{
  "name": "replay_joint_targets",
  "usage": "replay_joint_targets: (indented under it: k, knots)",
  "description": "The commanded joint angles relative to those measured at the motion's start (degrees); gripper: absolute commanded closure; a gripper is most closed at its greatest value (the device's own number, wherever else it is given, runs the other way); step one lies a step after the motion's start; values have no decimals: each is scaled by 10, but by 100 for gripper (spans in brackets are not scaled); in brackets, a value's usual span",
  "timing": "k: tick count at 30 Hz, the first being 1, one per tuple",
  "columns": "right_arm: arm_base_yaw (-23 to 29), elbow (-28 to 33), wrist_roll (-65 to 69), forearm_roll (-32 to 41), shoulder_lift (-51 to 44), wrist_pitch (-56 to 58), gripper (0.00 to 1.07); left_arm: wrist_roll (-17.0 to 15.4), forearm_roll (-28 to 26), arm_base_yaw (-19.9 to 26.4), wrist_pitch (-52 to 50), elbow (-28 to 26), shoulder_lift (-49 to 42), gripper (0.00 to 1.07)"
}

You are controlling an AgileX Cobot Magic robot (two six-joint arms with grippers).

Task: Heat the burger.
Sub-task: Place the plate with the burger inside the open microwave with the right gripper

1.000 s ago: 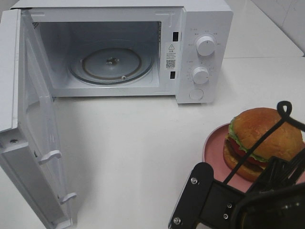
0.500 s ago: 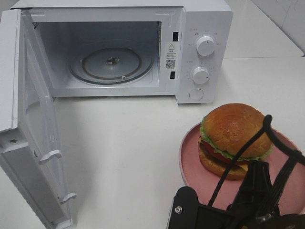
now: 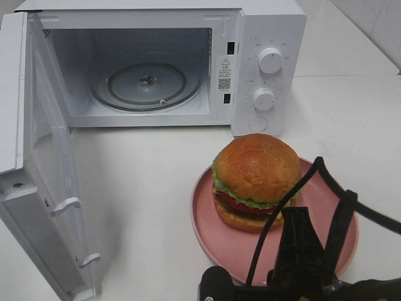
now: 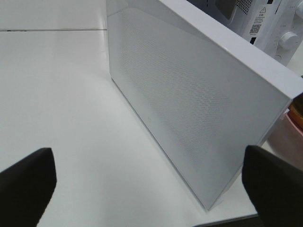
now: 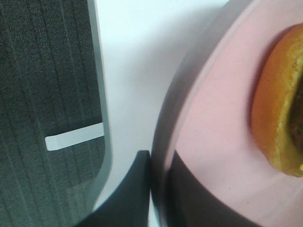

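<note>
- The burger (image 3: 257, 169) is seen upright on the pink plate (image 3: 203, 235), on the counter (image 3: 144, 182) side of the microwave (image 3: 269, 119), outside its cavity.
- The microwave door (image 3: 37, 175) is swung wide open, and the glass turntable (image 3: 147, 84) is exposed.
- The right tool (image 5: 158, 163) is clamped on the plate's rim, one finger over it and one under.
- The left tool (image 4: 151, 189) is spread wide with nothing gripped, facing the door's outer face.

"What is everything standing on?"
"A smooth white desk (image 3: 156, 188), softly and evenly lit, with a thin seam (image 3: 351, 76) running across it."
"And past it?"
"A pale tiled wall (image 3: 382, 22) at the far right corner. Below the desk's edge there is dark grey ribbed floor (image 5: 47, 94) bearing a short white strip (image 5: 73, 136)."
</note>
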Motion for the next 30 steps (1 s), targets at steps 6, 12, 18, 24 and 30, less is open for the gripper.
replay_joint_targets:
  k: [6, 12, 18, 24, 30]
  knots:
    - [3, 0, -5, -92, -3, -13, 105, 0, -1, -2, 2, 1, -8, 7]
    - [3, 0, -6, -94, -3, -15, 107, 0, -1, -2, 2, 1, -8, 7]
    - [2, 0, -6, -95, -3, -44, 107, 0, -1, -2, 2, 1, -8, 7]
    - [-34, 0, -19, -135, -3, -65, 107, 0, -1, -2, 2, 1, -8, 7]
    - [-97, 0, -140, -132, -3, -133, 107, 0, -1, -2, 2, 1, -8, 7]
